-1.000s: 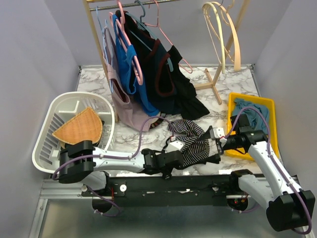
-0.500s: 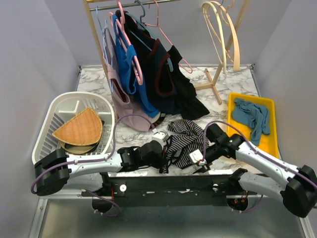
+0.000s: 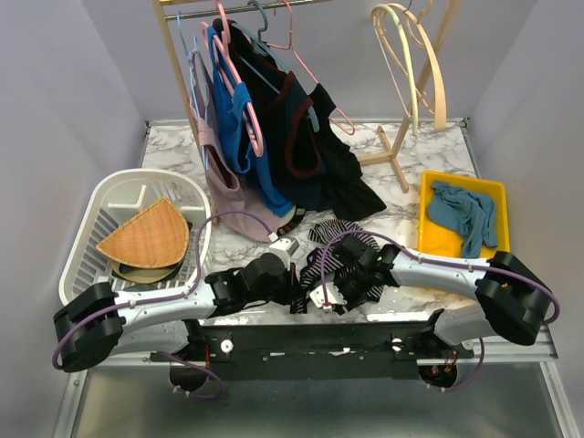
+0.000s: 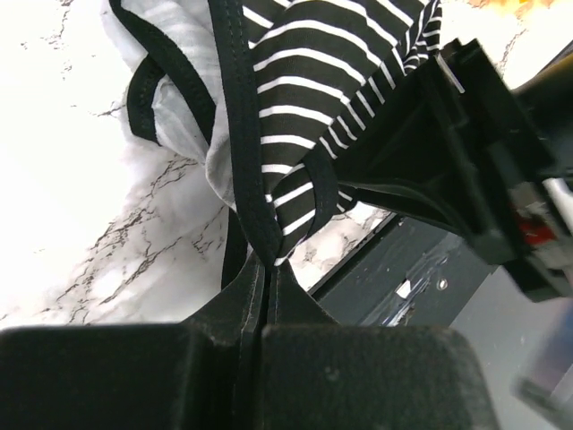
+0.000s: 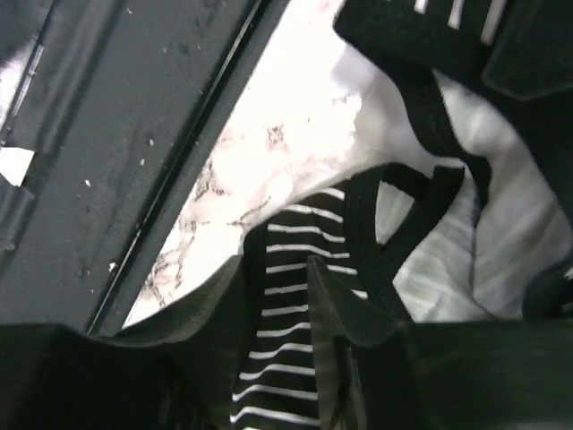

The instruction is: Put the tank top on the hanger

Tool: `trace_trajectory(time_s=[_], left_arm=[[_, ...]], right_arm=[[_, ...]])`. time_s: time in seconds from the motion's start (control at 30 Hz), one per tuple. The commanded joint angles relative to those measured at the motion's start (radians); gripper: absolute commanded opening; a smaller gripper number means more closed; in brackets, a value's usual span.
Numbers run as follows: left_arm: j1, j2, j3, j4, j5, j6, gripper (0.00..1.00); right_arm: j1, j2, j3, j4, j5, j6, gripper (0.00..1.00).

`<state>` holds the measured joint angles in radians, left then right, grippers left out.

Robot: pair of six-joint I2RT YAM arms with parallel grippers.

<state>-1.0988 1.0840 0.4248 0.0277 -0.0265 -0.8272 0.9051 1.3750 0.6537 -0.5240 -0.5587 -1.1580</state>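
Above the marble surface (image 3: pixel 401 205), the hanger (image 3: pixel 408 55) hangs at 1 o'clock, well apart from the tank top (image 3: pixel 336 230), bunched at 6 o'clock. At its 7 o'clock the left hand (image 4: pixel 264 269) pinches a black strap. At 5 o'clock the right hand (image 5: pixel 279 269) is closing on striped cloth.

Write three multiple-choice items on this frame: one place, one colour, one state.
1. Where does the tank top lie? A in the white basket; B on the marble table, near edge; C on the rail.
2. What colour is the tray holding the teal cloth? A yellow; B red; C grey.
3. The left claw is: A open above the table; B shut on the tank top; C holding a hanger.
Key: B, it lies on marble at the near edge; A, the tray's bare floor is yellow; B, the wrist view shows it pinching the black edging.
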Motion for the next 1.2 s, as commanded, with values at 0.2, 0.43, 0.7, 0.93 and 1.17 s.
trace_trajectory(time_s=[0.2,0.43,0.7,0.93,1.17], left_arm=[[0.034,-0.105,-0.031,0.025,0.045,0.049,0.00],[0.040,-0.314,0.060,-0.130,0.008,0.183,0.00],[0.042,-0.404,0.386,-0.346,-0.012,0.344,0.00],[0.042,-0.331,0.617,-0.414,0.008,0.419,0.00],[0.042,-0.320,0.516,-0.424,-0.066,0.389,0.00]], right_arm=[[0.025,-0.046,0.058,-0.114,0.082,0.014,0.00],[-0.052,-0.232,0.337,-0.470,0.102,0.023,0.01],[-0.371,-0.418,0.596,-0.662,-0.122,-0.026,0.01],[-0.604,-0.580,0.581,-0.481,-0.100,0.118,0.01],[-0.704,-0.675,0.324,-0.166,0.141,0.313,0.01]])
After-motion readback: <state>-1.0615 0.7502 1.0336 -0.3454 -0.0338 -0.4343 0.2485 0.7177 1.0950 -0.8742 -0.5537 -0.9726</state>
